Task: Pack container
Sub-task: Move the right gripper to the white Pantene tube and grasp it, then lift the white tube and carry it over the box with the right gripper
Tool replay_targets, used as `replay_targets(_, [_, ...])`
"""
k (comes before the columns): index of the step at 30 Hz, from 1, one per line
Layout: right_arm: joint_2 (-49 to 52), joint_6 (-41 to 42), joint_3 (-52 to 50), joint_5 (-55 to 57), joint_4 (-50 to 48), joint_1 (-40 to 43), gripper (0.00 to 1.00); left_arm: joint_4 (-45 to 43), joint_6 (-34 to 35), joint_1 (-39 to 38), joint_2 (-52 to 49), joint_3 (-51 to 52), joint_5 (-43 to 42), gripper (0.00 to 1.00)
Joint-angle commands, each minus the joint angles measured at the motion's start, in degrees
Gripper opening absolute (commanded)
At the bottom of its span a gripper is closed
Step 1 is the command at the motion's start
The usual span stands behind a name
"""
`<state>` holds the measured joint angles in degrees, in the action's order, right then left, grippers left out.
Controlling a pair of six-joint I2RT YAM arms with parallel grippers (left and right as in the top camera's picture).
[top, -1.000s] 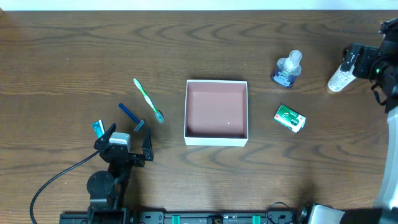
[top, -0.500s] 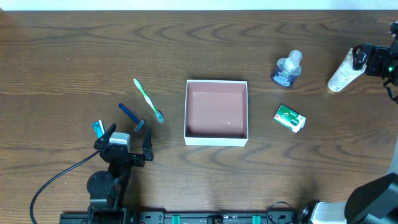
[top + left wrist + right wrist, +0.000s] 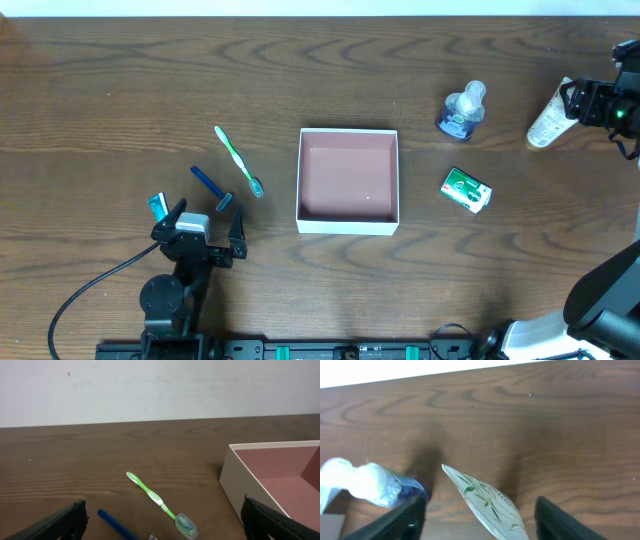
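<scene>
Right claw (image 3: 479, 519) spread astride white leaf-printed squeeze tube (image 3: 487, 505) (apparently aligned for pinching) | left claw (image 3: 206, 222) spread, parked | white-walled, reddish-brown-lined square container (image 3: 348, 226) mid-table, unfilled.

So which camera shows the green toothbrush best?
Left wrist: the green toothbrush lies whole and large, head end nearest. Overhead shows it whole but small, left of the container. Right wrist misses it.

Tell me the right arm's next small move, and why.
Probably close the right fingers on the white tube. They stand open with the tube lying between them, and the box holds nothing yet.
</scene>
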<state>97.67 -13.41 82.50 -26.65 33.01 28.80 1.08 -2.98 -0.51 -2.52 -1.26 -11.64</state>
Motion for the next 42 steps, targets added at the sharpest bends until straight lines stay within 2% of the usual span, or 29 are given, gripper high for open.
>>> replay_targets(1, [0.07,-0.42,0.96,-1.22,-0.07,0.5,0.57,1.88,-0.33,0.24,-0.02,1.03,-0.59,0.98])
replay_targets(5, [0.07,-0.39,0.96,-0.76,-0.07,0.55,0.4,1.88,-0.33,0.24,-0.02,1.03,-0.59,0.98])
replay_targets(19, [2.78,-0.42,0.94,0.87,0.94,0.61,0.35,1.88,-0.33,0.24,-0.02,1.03,-0.59,0.98])
replay_targets(22, [2.97,-0.42,0.94,0.9,0.55,0.61,0.26,1.88,-0.33,0.24,-0.02,1.03,-0.59,0.98])
replay_targets(24, [2.97,-0.42,0.94,0.92,0.37,0.61,0.14,1.88,-0.33,0.24,-0.02,1.03,-0.59,0.98])
replay_targets(25, [2.97,-0.39,0.94,0.92,0.31,0.61,0.04,1.88,-0.33,0.24,-0.02,1.03,-0.59,0.98])
replay_targets(26, [2.97,-0.35,0.94,0.9,0.2,0.61,0.01,1.88,-0.33,0.24,-0.02,1.03,-0.59,0.98])
replay_targets(36, [-1.97,4.28,1.77,0.94,1.84,-0.02,0.01,1.88,-0.33,0.24,-0.02,1.03,-0.59,0.98])
replay_targets(42, [-12.5,6.8,7.06,5.07,11.13,-0.81,0.01,1.88,-0.33,0.24,-0.02,1.03,-0.59,0.98])
